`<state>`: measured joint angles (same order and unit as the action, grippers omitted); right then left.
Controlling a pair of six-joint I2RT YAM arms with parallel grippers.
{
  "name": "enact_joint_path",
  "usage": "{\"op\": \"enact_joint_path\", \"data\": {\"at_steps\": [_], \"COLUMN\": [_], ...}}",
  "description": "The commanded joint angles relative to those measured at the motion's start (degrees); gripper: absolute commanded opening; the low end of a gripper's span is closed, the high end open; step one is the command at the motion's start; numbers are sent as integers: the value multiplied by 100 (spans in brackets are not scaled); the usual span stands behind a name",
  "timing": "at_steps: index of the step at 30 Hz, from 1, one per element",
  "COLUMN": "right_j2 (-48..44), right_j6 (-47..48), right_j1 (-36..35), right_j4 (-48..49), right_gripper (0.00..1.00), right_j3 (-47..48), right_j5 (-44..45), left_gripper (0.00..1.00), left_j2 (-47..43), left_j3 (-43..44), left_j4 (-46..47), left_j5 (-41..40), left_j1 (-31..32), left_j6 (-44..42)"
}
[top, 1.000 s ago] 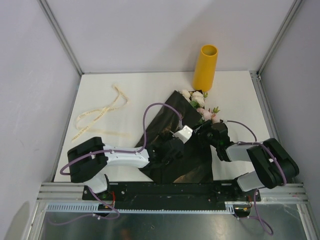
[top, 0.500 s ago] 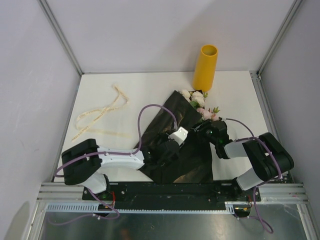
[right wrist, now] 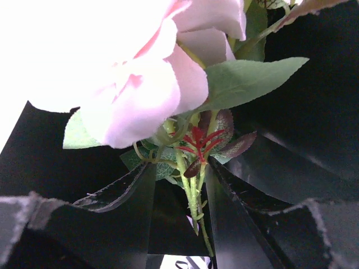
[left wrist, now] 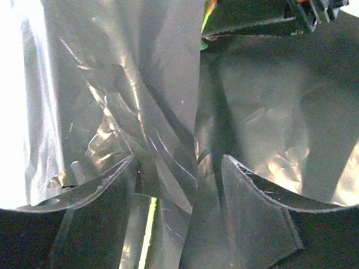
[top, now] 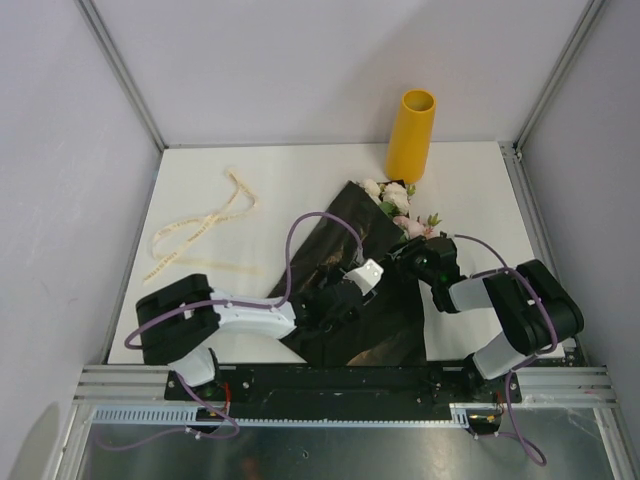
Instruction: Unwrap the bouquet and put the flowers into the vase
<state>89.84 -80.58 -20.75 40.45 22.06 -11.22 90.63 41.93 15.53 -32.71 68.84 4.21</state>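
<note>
The left gripper (left wrist: 178, 161) is partly open over the black wrap (left wrist: 258, 89); the right gripper (right wrist: 179, 165) is half open around the stems (right wrist: 190, 193) of the flowers (right wrist: 147, 84); they lie on the wrap, near the yellow vase (top: 411, 135).

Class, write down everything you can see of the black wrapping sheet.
The wrapping sheet is glossy black film, creased and crinkled, with grey reflections. It lies opened on the white table, running from the near edge toward the vase. The flowers rest on its far end. A raised crease runs between the open jaws of the left gripper.
</note>
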Motion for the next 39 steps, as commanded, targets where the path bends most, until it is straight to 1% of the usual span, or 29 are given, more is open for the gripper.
{"op": "enact_joint_path", "data": {"at_steps": [1,5,8,10,14,15,18,19,22,27,32,39], "right_j2": [164,233,225,182,-69,-176,-455,-536,-684,-886,-1253,-1914], "right_j6": [130,136,183,249,427,472,611,647,724,956,1265,1628], "right_j1": [31,-26,-56,-59,-56,-54,-11,12,115,215,362,797], "right_j4": [-48,64,38,-11,-221,-291,-482,-532,-597,-766,-1228,-1832], "right_gripper": [44,36,24,18,5,3,0,0,0,0,0,0], "right_j3": [174,175,175,175,175,175,175,175,175,215,344,509], "right_j5": [-81,-69,-34,-10,170,246,425,462,487,619,855,1015], "left_gripper": [68,66,61,53,26,21,5,3,0,0,0,0], "left_j2": [437,736,849,866,800,777,664,634,543,470,407,230], "left_j3": [430,680,815,849,788,758,695,677,649,672,668,595], "left_j4": [267,265,265,262,262,264,244,233,214,143,68,-3], "left_j5": [-172,-410,-654,-811,-1010,-1036,-1095,-1101,-1104,-1085,-1093,-1157], "left_j1": [-70,-129,-153,-165,-184,-185,-185,-186,-189,-187,-187,-200], "left_j6": [-349,-403,-523,-558,-578,-574,-562,-553,-531,-476,-465,-465]}}
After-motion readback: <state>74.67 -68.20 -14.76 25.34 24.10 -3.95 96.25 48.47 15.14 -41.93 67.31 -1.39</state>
